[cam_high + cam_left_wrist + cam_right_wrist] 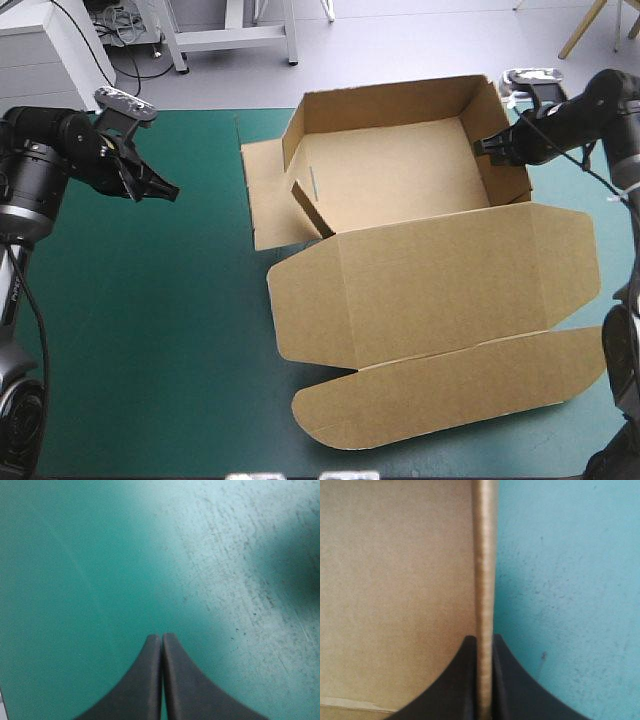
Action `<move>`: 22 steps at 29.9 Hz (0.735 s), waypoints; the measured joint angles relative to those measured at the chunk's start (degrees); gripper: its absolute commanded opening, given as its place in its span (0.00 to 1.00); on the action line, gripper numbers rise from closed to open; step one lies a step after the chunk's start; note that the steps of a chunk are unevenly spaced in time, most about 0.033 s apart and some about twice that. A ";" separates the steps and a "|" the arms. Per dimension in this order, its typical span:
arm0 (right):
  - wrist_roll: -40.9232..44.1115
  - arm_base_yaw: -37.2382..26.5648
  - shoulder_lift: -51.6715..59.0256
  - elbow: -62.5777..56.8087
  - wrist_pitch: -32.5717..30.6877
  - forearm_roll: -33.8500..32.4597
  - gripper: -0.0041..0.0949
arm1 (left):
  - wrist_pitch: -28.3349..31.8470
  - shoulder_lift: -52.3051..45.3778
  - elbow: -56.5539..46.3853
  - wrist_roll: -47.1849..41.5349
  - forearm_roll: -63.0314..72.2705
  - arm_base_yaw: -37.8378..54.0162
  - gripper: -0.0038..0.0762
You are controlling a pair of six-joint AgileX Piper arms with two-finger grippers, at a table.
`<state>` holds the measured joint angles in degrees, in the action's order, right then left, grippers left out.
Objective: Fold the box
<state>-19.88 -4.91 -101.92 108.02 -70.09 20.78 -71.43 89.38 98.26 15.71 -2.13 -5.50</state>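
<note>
High view: I see the box (430, 280) on the counter's (140, 340) right half, its far and right walls raised and its lid flat toward the near edge; my left jaws hang well apart from it.
Left wrist view: my left jaws are closed, tips touching, over bare teal-green cover (75, 570).
Right wrist view: my right jaws pinch the box's upright right wall (485, 555).

the box (430, 270) is plain brown board all over, unprinted, its cut edge a lighter tan. the table (140, 330) has a teal-green cover, paler and flecked with small dark specks in places. the left claw (170, 190) and right claw (480, 147) are black.
</note>
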 measured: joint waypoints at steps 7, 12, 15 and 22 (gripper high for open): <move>-3.70 -5.39 7.66 0.00 -0.74 1.14 0.02 | -0.05 0.00 -2.21 4.80 10.67 10.68 0.04; -4.94 -6.70 11.41 0.00 -1.10 2.32 0.02 | -0.05 0.00 -8.51 10.96 21.63 17.99 0.04; -5.26 -6.68 12.53 0.00 -1.20 3.17 0.02 | 0.13 0.00 -13.76 14.51 26.77 20.68 0.04; -5.77 -6.75 12.93 0.00 -1.33 7.17 0.02 | 7.64 0.00 -27.49 22.37 41.18 21.62 0.04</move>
<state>-25.65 -11.66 -88.99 108.02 -71.41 27.95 -63.79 89.38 70.78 38.09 39.04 16.12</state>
